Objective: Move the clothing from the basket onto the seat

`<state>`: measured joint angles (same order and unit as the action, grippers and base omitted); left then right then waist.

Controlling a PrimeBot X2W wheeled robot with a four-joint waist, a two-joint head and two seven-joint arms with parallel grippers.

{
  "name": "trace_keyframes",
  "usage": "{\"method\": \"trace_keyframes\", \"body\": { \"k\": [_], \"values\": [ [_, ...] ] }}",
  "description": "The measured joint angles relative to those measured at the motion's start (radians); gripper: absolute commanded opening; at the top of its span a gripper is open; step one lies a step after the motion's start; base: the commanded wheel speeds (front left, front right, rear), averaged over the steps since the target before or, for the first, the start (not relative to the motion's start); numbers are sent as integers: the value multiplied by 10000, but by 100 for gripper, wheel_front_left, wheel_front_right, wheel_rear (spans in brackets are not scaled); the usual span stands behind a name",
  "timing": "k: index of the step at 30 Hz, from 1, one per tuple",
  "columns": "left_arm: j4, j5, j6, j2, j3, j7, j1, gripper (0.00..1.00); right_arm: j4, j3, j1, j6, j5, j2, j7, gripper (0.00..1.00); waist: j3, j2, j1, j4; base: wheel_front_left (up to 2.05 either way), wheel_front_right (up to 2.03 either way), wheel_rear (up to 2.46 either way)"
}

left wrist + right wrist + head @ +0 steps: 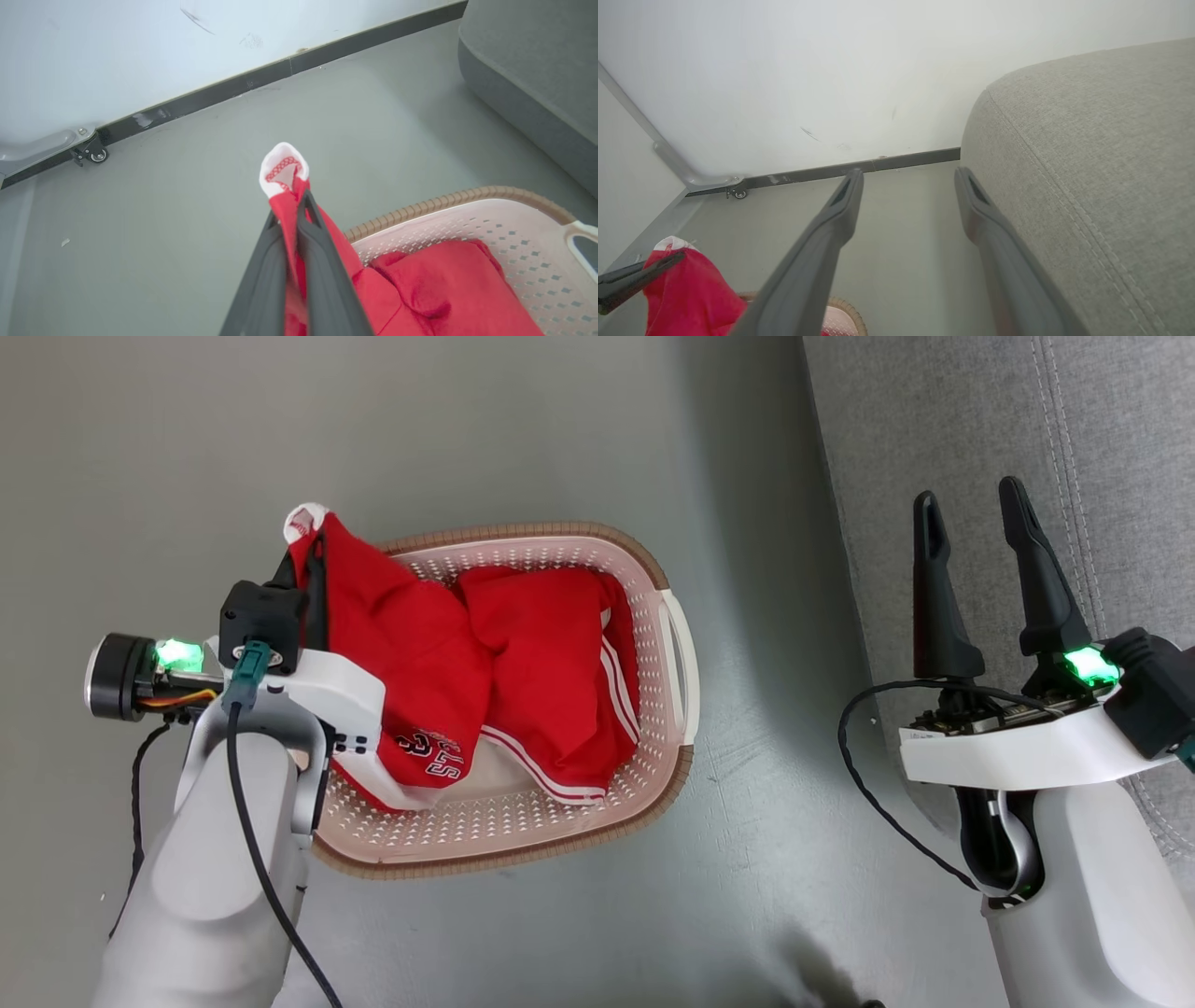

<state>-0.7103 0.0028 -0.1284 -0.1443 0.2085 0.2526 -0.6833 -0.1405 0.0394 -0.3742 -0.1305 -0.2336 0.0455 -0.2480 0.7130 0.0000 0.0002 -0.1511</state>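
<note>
The clothing is two bright red garments, both at the basket (523,859) in the middle of the head view. The lettered garment (401,644) hangs over the basket's left end. Its top edge is pulled up above the brown rim, and its lower part, with white trim and dark-and-white lettering, drapes down inside. The striped garment (551,663) lies bunched in the basket's middle and right half, with white stripes along its lower and right edges.

The left gripper (313,560) is closed tight on the raised edge of the lettered garment. In the left wrist view its two dark fingers (322,261) press together with red cloth between them. A small fold of white trim (282,163) sticks out past the tips, up off the floor and left of the basket's rim (448,196). The right wrist view has this same pinch at its lower left, a dark finger (640,275) against red cloth (691,294).

The right gripper (971,495) stands at the right of the head view, well apart from the basket. Its fingers are spread wide with nothing between them, and their tips lie over the edge of the sofa (1027,420). In its own view the fingers (822,242) point along the floor (906,242) beside the sofa's rounded, stitched side (1087,163).

The basket sits on the grey floor (467,429), with the sofa to its right across a strip of bare floor. Beyond, a white wall (140,46) meets the floor at a dark skirting strip (261,77), and a small caster (96,154) sits at its left end.
</note>
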Motion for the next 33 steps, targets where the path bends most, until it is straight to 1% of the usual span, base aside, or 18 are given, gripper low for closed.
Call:
{"method": "trace_keyframes", "body": {
  "k": [1,17,21,28,31,33],
  "values": [
    [136,-4,61,-13,2,0,9,0,-10,2,1,0,40,2,0,100,-40,0,0,14,0,0,0],
    [2736,-42,138,-65,88,12,848,0,-247,-58,3,0,339,15,0,100,-903,0,-1,295,0,0,0],
    [3164,-96,138,-63,88,27,1052,0,-265,-77,3,0,466,23,0,100,-1120,0,-1,365,0,0,0],
    [4192,-109,155,-86,128,27,1437,0,-360,-48,14,0,600,40,0,100,-1791,0,-1,572,0,0,0],
    [4418,-109,297,-104,249,27,1552,0,-431,-23,26,0,669,128,0,100,-2075,0,-1,650,0,0,0],
    [4546,-109,318,-115,291,27,1708,0,-529,-6,33,0,673,196,0,100,-2275,0,-1,700,0,0,0]
  ]
}}
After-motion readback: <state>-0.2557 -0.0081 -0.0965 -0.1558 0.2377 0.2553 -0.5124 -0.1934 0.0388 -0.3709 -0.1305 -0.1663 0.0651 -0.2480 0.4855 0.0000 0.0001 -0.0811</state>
